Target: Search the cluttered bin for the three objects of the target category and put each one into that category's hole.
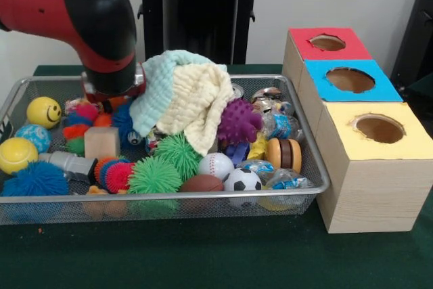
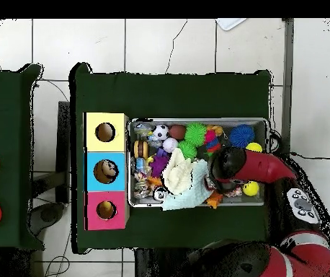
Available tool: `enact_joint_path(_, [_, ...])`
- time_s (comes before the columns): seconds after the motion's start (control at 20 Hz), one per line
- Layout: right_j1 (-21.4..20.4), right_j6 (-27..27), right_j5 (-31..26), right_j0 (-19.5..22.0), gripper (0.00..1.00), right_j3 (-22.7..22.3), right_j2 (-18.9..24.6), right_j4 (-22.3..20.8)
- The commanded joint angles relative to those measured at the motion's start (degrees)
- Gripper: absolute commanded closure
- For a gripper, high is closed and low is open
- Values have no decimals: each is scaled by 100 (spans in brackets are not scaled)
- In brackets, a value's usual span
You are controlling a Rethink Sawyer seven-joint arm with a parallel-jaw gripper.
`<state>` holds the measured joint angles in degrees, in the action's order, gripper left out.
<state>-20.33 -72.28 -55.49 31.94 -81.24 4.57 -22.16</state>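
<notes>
- We judge this the search step: the arm [image 1: 95, 25] reaches down over the far left of the bin [image 1: 162, 197], its hand hidden behind the elbow, so we cannot tell its state.
- Two orange-tan lumps [image 1: 105, 206] sit at the bin's near edge; a third stays unseen.
- Red-topped hole [image 1: 327, 42] lies next to the blue one, the farthest on the box.
- Next move calls for clearing the cloth [image 1: 183, 96] and a firm pick.

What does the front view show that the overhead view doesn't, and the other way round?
Only the front view shows the wooden block and the side walls of the boxes. Only the overhead view shows the robot's base and something inside the blue hole. Both show the basket, the cloth, the arm above it and the red hole.
</notes>
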Motion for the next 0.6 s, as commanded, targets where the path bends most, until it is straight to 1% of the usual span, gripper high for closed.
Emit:
enact_joint_path(0.05, [77,-1366,-263,-337,0,-807,287,704])
enact_joint_path(0.25, [38,-1412,-175,-481,0,-891,264,953])
enact_joint_path(0.6, [-171,-1454,-193,-790,0,-1000,91,1250])
